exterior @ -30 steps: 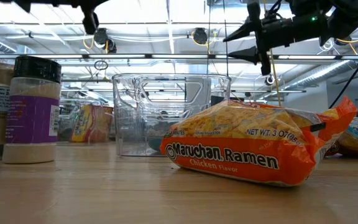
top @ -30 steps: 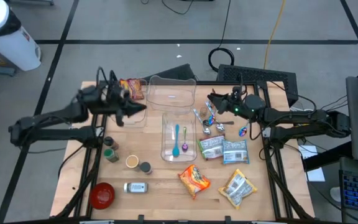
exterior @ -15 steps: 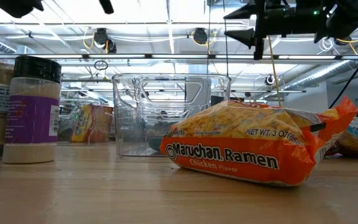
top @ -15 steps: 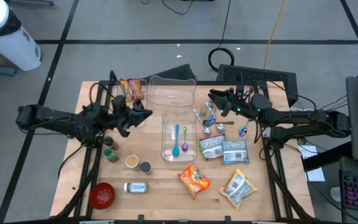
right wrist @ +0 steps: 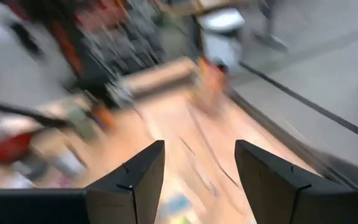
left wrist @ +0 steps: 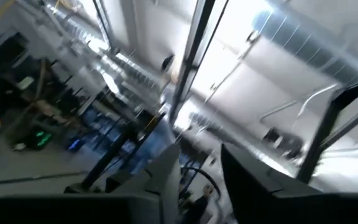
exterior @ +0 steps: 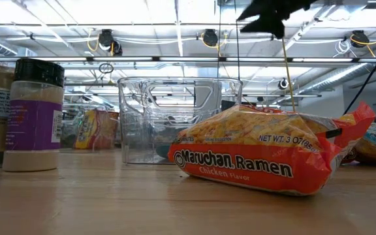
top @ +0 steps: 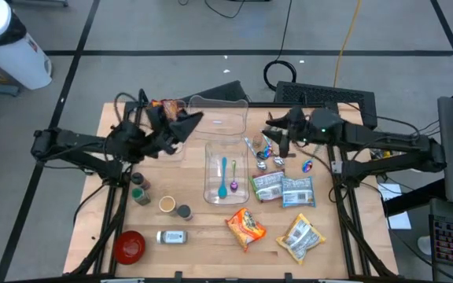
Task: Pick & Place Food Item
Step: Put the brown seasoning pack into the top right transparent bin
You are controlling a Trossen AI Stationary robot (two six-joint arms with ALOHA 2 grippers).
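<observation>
An orange ramen packet (top: 246, 226) (exterior: 266, 160) lies flat on the wooden table near its front edge. A yellow packet (top: 301, 237) lies to its right, with two green and blue packets (top: 281, 189) behind them. A red snack packet (top: 167, 112) lies at the far left. My left gripper (top: 189, 123) (left wrist: 201, 171) hangs high over the table's far left part, tipped upward and open, holding nothing. My right gripper (top: 278, 135) (right wrist: 197, 180) hovers open and empty over the far right part, near some loose spoons (top: 262, 153); in the low view it shows at the top (exterior: 266, 13).
A clear bin (top: 225, 169) holding two spoons stands mid-table, with a second clear bin (top: 217, 118) behind it. Spice jars (top: 140, 189), small tins (top: 175, 208), a lying jar (top: 171, 237) and a red bowl (top: 129, 246) stand at the near left.
My left gripper has swung toward the table's right and far edge, risen and tipped from pointing level to pointing upward. My right gripper has risen, nearly leaving the low view's top, and has rolled about its own axis. The packets have kept still.
</observation>
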